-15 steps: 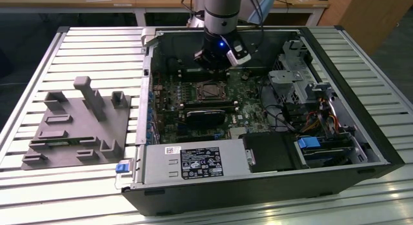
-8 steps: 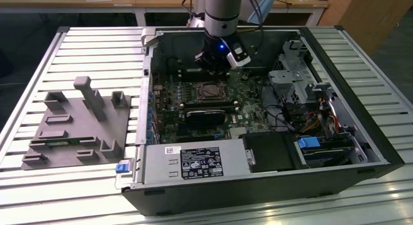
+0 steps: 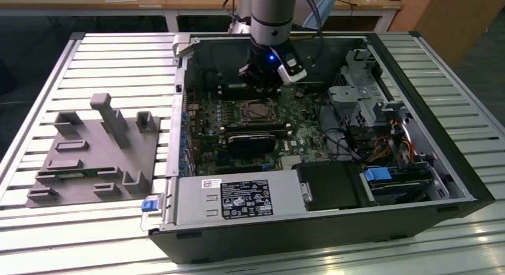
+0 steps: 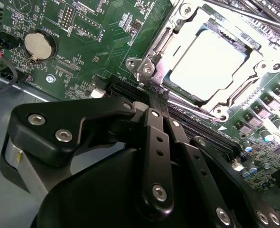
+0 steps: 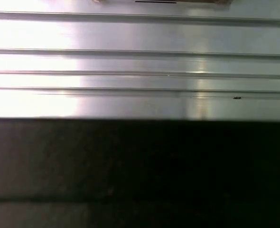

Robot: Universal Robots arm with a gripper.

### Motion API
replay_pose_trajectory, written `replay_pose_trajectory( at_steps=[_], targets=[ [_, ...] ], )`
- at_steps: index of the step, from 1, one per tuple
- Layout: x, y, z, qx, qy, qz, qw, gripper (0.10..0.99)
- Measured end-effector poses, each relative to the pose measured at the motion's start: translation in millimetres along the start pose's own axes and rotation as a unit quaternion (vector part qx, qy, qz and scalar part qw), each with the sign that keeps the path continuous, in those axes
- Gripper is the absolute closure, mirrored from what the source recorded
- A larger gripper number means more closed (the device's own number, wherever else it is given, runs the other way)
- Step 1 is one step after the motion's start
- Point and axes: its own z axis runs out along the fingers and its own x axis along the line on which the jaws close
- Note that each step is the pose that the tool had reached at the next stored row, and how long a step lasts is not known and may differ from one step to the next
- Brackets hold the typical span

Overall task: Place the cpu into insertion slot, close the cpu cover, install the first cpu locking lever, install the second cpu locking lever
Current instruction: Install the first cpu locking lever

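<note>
The cpu (image 4: 204, 66) lies flat in the insertion slot, its pale metal top glaring under the light. The cpu cover (image 4: 164, 45), a silver frame with a square window, lies down around it. A thin metal lever (image 4: 242, 90) runs along one edge of the socket. My gripper (image 4: 154, 97) is shut, its black fingers pressed together with nothing visible between them. Their tips are at the socket's corner by a screw boss (image 4: 147, 70). In the exterior view the gripper (image 3: 261, 84) hangs inside the open computer case, just behind the socket (image 3: 256, 112).
A coin battery (image 4: 39, 45) and long black memory slots (image 4: 211, 137) flank the socket. A black block (image 3: 252, 142), a power supply (image 3: 236, 198) and a drive cage (image 3: 363, 97) crowd the case. A grey fixture (image 3: 94, 151) stands on the slatted table (image 5: 140, 61).
</note>
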Motion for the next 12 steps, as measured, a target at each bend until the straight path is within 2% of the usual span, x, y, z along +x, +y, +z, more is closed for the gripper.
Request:
replay_pose_trajectory(
  at_steps=[12],
  targets=[
    [-0.1,0.4,-2.7,0.0,0.0,0.0,1.0,0.98]
  ],
)
